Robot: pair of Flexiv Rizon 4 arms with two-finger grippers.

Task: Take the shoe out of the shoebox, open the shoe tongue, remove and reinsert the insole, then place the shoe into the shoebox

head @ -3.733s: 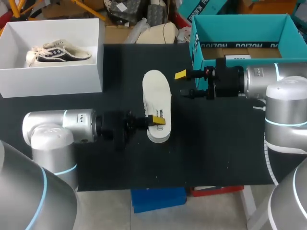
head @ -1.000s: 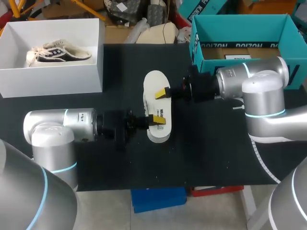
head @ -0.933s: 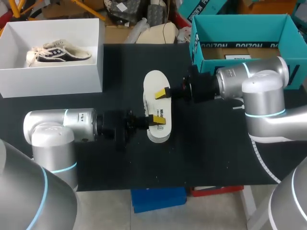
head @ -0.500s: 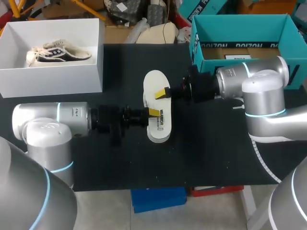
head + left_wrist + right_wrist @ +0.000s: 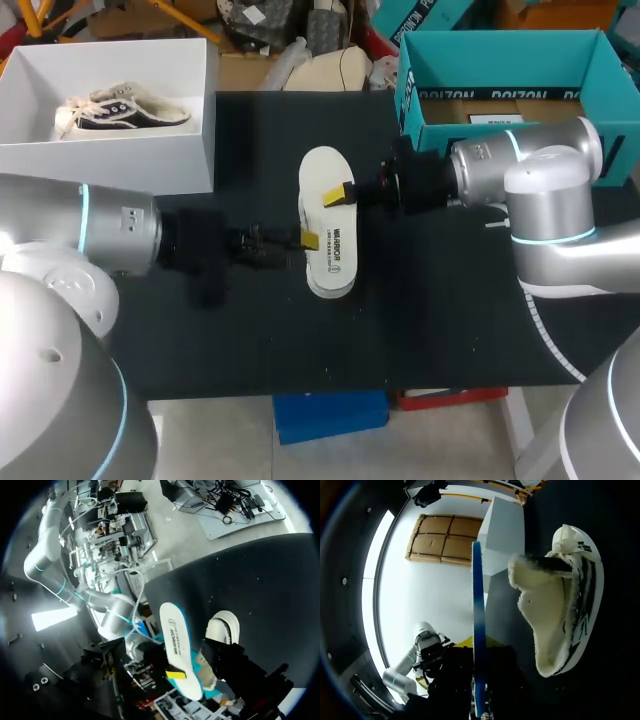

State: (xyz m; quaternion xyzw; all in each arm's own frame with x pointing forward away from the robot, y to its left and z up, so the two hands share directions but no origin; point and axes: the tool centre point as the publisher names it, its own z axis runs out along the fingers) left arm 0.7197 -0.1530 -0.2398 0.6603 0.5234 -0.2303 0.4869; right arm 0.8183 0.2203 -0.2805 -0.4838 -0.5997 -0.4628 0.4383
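With the insole [image 5: 328, 218] as the dial's centre in the head view, the left arm [image 5: 190, 245] bars 9 o'clock and the right arm [image 5: 480, 175] bars 2 to 3. The white box [image 5: 110, 168] stands at 10 and the teal box [image 5: 500, 60] between 1 and 2, with a bare lane at 12 between them. From 4 round to 7 the table [image 5: 420, 320] lies open to its near edge.

insole [image 5: 477, 630] in my right claw [image 5: 342, 195]: smooth, matt | shoe [image 5: 545, 620] beside it: fluffy fleece lining | table [image 5: 450, 320]: matt black
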